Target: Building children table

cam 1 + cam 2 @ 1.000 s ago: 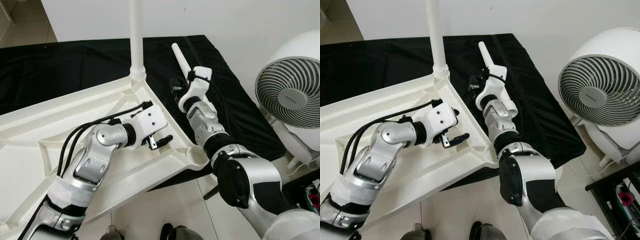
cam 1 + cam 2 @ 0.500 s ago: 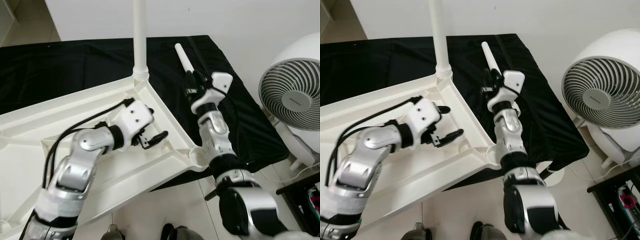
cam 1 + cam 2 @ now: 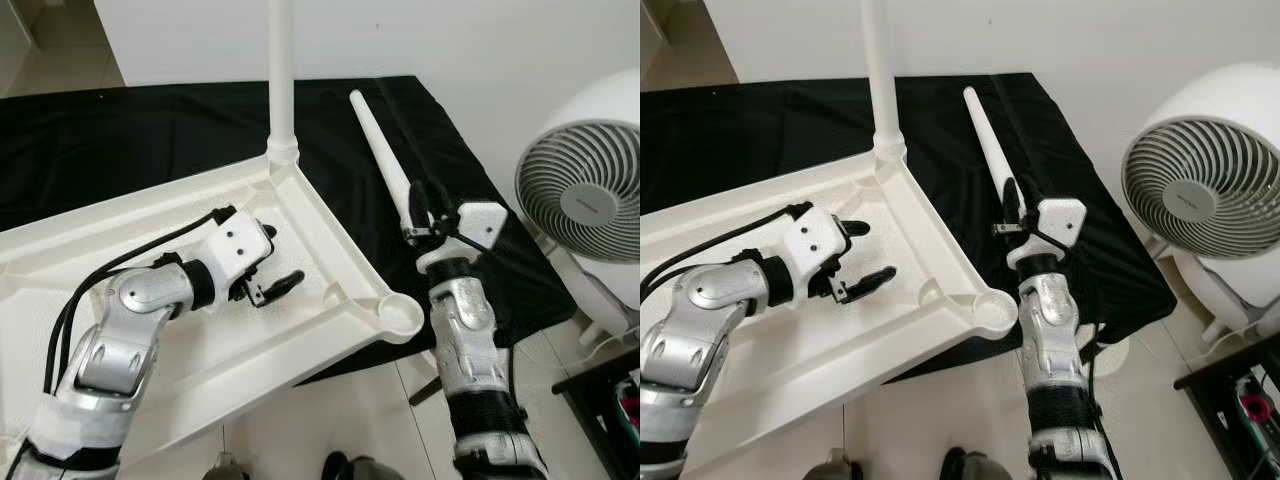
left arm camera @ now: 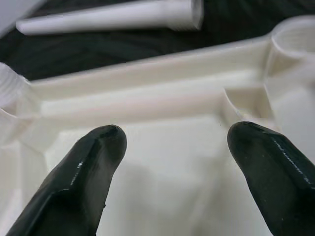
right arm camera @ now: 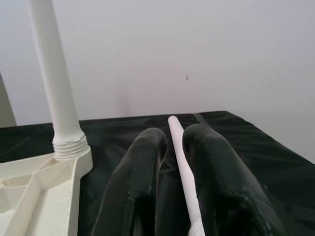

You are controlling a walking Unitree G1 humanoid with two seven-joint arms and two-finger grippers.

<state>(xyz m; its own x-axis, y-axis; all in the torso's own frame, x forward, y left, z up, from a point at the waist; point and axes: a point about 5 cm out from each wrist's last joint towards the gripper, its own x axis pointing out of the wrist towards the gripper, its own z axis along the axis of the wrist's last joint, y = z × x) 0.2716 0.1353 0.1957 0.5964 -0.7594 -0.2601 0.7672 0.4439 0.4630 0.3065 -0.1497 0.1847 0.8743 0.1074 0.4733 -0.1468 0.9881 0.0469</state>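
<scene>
Loose leg (image 3: 385, 158) is not yet pinched, apparently, by right gripper (image 3: 422, 205) for the empty corner socket (image 3: 402, 316); left gripper (image 3: 272, 258), spread empty, hovers over tabletop (image 3: 130, 225).

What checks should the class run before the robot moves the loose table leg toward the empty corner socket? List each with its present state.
1. Right gripper closed around the loose leg: not yet.
2. Empty corner socket unobstructed: ok.
3. Left gripper open, over the tabletop underside, away from the socket: ok.
4. Mounted leg upright in its corner: ok.
5. Loose leg lifted off the black cloth: not yet.
6. Threaded end toward the socket: cannot tell.
</scene>
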